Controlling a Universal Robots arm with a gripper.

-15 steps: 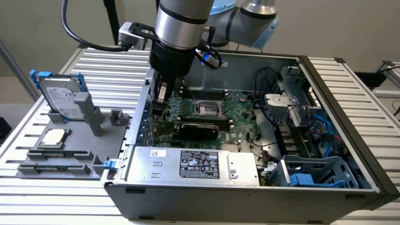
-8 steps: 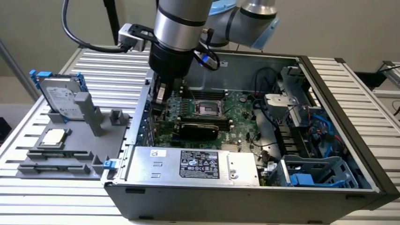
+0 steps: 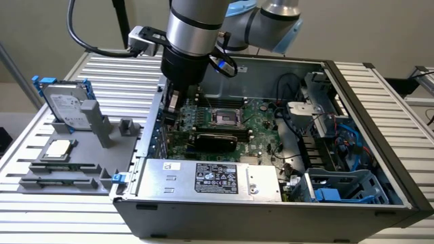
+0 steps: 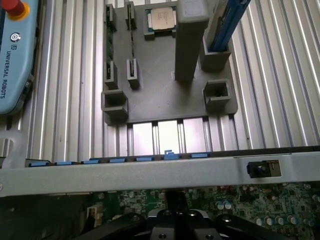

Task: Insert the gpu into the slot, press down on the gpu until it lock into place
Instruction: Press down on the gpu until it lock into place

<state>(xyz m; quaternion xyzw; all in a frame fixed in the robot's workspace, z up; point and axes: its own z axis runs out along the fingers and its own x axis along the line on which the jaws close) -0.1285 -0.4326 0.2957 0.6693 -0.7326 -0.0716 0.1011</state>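
The gpu [image 3: 211,138] sits flat mid-frame across the motherboard [image 3: 257,114], looks seated, while the gripper [image 3: 175,101], jaws pinched shut and empty, hangs upper left so it can push.

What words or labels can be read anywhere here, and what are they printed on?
"UNIVERSAL ROBOTS": on the pale blue handheld controller lying on the table.
White sticker on the silver power supply box: print too small to read.
Label on the hard drive: too blurred to read.
Processor chip on the grey holder: markings unreadable.
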